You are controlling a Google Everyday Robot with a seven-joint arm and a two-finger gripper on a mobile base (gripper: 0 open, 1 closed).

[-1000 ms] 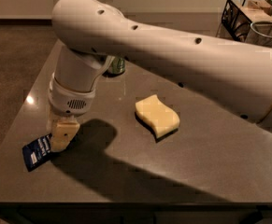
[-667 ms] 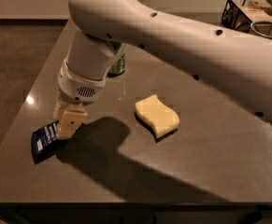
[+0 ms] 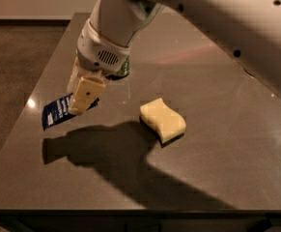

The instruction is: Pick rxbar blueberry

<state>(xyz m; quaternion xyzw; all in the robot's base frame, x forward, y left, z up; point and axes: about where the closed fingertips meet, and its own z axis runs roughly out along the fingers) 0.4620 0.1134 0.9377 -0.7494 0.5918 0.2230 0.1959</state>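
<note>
Gripper (image 3: 84, 94) is seen over the left part of the grey table (image 3: 217, 178). It is carried by a white arm (image 3: 130, 13) that enters from upper right. Its cream fingers (image 3: 86, 93) are closed on the rxbar blueberry (image 3: 57, 112). The bar is pinched betw. them right of its middle; its right end pokes out past the near finger, and the longer part sticks out to the left.

The bar's long axis is set on a diagonal, lower left to upper right in the view. The left end is pointed toward the table's left edge. Whether that end droops or is level cannot be told. The dark blue face w/ rows of white lettering is turned toward the camera.

The bar is held clear of the table top. A separate dark shadow (image 3: 101, 151) of bar, gripper & arm is cast on the surface below it, toward the near edge.

A pale yellow wavy sponge (image 3: 162, 120) is laid flat near the table's centre, to the right of the gripper & apart from both gripper and bar. A green can (image 3: 124, 69) is shown only in part, behind the gripper's wrist housing on the far side of the bar; most of it is covered by the arm. Brown floor (image 3: 14, 57) is seen left of the table.
</note>
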